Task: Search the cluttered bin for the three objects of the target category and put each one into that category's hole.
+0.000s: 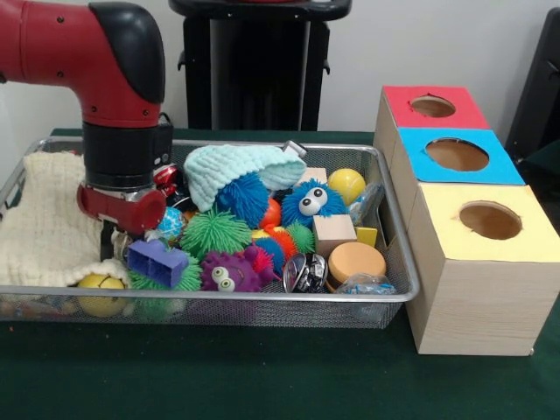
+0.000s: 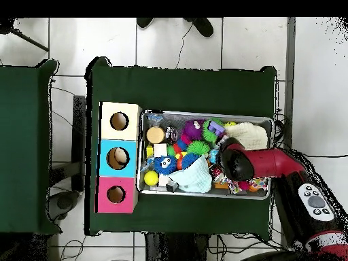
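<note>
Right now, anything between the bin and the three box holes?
Only the bin's wire wall on the box side. The red, blue and yellow holes open upward, uncovered. The boxes stand higher than the rim, so toys must be lifted over.

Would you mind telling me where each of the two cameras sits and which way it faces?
Front view: low, across the table, facing the wire bin of toys and the three boxes; the red arm drops into the bin's left end.
Overhead view: above, looking straight down on the green table; the arm enters from lower right.
Both share the bin, the arm, the boxes and the mint knit hat, turned half round.
</note>
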Available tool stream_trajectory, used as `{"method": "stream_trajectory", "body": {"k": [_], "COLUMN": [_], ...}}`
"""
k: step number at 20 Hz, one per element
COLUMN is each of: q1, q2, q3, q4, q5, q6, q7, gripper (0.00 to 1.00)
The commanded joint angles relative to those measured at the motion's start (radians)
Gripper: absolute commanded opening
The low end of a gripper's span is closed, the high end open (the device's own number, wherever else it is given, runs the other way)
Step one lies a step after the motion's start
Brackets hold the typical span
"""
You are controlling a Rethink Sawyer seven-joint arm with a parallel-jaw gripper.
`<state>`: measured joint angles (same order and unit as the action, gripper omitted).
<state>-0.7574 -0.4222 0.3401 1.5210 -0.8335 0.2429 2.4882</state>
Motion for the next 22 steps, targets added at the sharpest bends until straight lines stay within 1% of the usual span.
{"method": "stream_trajectory", "body": {"k": [1, 5, 10, 11, 13, 14, 16, 18, 22], "q1": [-0.025, -0.059, -0.086, -0.084, -0.085, -0.089, -0.104, -0.123, -0.124], "q2": [0.136, 0.136, 0.099, 0.082, 0.023, -0.011, -0.067, -0.099, -0.127], "q3": [-0.052, -0.024, 0.007, 0.007, 0.015, 0.022, 0.046, 0.072, 0.082], "q4": [-0.029, -0.025, -0.001, 0.010, 0.057, 0.087, 0.133, 0.158, 0.164], "q5": [-0.045, -0.034, -0.017, -0.019, -0.019, -0.010, 0.031, 0.073, 0.099], "q6": [-0.065, -0.048, 0.006, 0.008, 0.014, 0.026, 0.084, 0.134, 0.176], "q7": [-0.017, -0.062, -0.109, -0.114, -0.123, -0.129, -0.148, -0.164, -0.184], "gripper": [1.00, 1.00, 1.00, 1.00, 1.00, 1.00, 1.00, 1.00, 1.00]}}
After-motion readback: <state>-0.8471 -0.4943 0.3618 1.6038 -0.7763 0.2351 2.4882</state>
